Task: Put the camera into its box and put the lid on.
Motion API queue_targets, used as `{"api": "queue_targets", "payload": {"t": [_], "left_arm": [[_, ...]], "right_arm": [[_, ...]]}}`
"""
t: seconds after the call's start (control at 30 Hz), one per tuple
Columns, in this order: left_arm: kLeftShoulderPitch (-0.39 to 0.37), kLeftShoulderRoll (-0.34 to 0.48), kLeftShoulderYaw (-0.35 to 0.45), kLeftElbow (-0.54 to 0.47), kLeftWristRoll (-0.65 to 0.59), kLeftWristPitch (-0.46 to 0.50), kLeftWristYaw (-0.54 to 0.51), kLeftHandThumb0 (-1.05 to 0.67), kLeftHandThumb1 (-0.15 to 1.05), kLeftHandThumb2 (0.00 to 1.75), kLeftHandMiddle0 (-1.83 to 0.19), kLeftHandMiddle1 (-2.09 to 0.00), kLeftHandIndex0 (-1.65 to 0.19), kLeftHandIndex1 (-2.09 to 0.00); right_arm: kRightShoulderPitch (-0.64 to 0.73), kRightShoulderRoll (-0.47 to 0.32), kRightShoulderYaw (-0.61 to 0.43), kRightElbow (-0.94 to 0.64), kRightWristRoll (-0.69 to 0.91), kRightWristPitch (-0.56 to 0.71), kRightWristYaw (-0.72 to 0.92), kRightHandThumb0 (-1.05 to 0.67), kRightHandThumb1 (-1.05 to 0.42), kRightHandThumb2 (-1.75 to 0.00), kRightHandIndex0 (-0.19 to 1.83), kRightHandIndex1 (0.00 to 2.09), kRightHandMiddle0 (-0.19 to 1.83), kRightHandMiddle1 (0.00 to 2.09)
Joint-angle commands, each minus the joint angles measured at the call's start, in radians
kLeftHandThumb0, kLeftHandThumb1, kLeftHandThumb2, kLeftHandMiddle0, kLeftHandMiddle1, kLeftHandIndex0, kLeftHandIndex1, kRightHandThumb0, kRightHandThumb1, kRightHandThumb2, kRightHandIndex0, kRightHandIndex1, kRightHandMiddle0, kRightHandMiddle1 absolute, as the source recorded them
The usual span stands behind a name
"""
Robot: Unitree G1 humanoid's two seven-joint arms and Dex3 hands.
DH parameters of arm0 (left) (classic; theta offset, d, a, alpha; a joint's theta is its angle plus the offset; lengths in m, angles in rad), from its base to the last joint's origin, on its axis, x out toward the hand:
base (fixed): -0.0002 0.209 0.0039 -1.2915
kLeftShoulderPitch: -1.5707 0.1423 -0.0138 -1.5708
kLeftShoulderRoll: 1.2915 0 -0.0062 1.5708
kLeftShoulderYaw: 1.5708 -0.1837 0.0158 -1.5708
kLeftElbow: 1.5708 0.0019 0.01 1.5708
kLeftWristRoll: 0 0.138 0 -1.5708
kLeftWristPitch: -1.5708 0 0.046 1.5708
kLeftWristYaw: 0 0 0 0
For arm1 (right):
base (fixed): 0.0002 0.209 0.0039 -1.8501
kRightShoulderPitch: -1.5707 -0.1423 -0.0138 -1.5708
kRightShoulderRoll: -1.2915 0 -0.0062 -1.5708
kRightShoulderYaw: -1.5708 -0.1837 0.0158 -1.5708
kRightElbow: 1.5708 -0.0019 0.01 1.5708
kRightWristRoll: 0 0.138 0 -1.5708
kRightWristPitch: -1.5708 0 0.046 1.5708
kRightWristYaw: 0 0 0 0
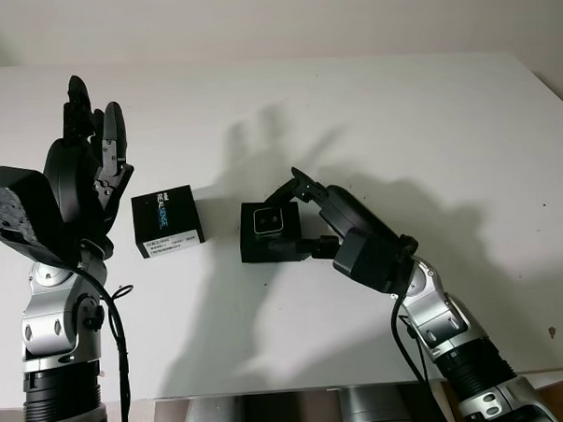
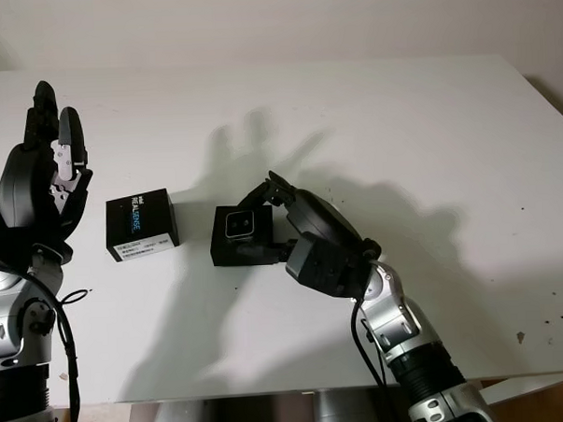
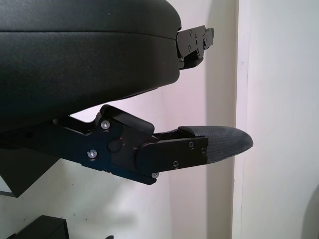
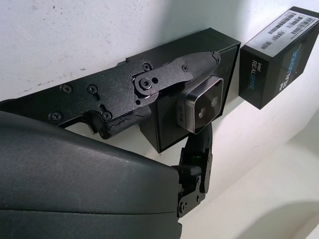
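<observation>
The small grey metal camera with rounded corners and a dark front face point(image 1: 264, 220) sits just left of the middle of the left eye view, inside the open black cardboard box point(image 1: 269, 250). The right wrist view shows its two round lenses and its body sitting level in the box, face up.

At the far left of the left eye view, the left hand point(image 1: 91, 163) is raised above the table's left edge; its black fingers point(image 3: 214, 144) point upward, uncurled, and hold nothing. Just right of it lies the black rectangular lid printed with white and blue lettering and a white label strip point(image 1: 167, 222), flat on the table, apart from the box and from both hands.

Right of the box, the right hand point(image 1: 305, 215) reaches in from the lower right of the frame, and its fingers point(image 4: 174, 77) are clamped on the camera from two sides, over the box.

The white matte table point(image 1: 427, 130) fills most of the frame and carries soft grey shadows of both arms. Behind its far edge runs a plain pale wall point(image 1: 273, 20).
</observation>
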Motion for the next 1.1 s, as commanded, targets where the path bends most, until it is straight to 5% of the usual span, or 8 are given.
{"api": "queue_targets", "payload": {"t": [0.0, 0.87, 0.97, 1.07], "left_arm": [[-0.001, 0.006, 0.006, -0.015, 0.001, 0.001, 0.002, -0.69, 1.05, 0.52, 0.19, 0.00, 0.19, 0.00], [0.008, 0.022, 0.011, -0.008, 0.009, -0.004, -0.017, -0.69, 1.05, 0.50, 0.19, 0.00, 0.19, 0.00], [0.028, 0.091, -0.052, -0.010, 0.197, -0.049, 0.036, -0.61, 1.05, 0.39, 0.01, -0.07, 0.07, -0.06], [0.043, 0.153, -0.092, -0.007, 0.307, -0.077, 0.023, -0.59, 1.05, 0.22, -0.20, -0.11, -0.10, -0.14]], "right_arm": [[0.010, -0.003, 0.012, -0.025, -0.005, -0.012, 0.004, -0.68, -0.90, -0.06, -0.04, 0.04, 0.20, 0.32], [-0.142, 0.012, -0.218, -0.166, 0.156, -0.029, -0.130, -0.70, -1.00, -0.08, 0.06, 0.08, 0.24, 0.27], [-0.155, 0.044, -0.255, -0.160, 0.293, 0.051, -0.065, -0.69, -1.04, -0.07, 0.10, 0.09, 0.22, 0.36], [-0.184, 0.041, -0.282, -0.112, 0.367, 0.093, -0.016, -0.70, -1.05, -0.11, 0.15, 0.08, 0.05, 0.69]]}}
